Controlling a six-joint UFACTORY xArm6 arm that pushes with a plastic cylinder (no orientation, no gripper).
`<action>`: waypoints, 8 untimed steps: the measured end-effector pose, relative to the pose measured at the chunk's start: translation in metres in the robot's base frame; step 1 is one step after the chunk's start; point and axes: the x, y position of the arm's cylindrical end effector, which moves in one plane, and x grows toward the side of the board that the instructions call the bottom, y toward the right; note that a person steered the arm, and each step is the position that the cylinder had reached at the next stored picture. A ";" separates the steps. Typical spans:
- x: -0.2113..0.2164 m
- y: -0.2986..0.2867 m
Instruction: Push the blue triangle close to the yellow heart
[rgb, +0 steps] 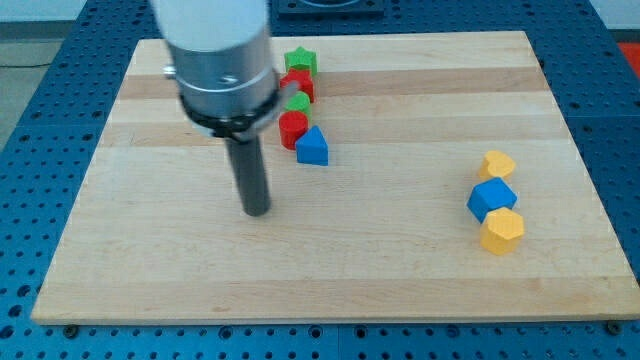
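Note:
The blue triangle (312, 147) lies on the wooden board (400, 270) at the upper middle, touching a red block (292, 127) just above and to its left. The yellow heart (497, 164) sits at the view's right, at the top of a short column of blocks. My tip (257, 210) rests on the board below and to the left of the blue triangle, clearly apart from it. The rod rises from the tip into a large silver and black arm housing that hides part of the board's upper left.
A green block (298, 103), a red block (299, 83) and a green star (300, 61) run in a line above the blue triangle. A blue block (491, 199) and a yellow block (502, 231) sit directly below the yellow heart.

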 end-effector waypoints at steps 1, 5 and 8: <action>-0.027 -0.004; -0.080 0.117; -0.084 0.203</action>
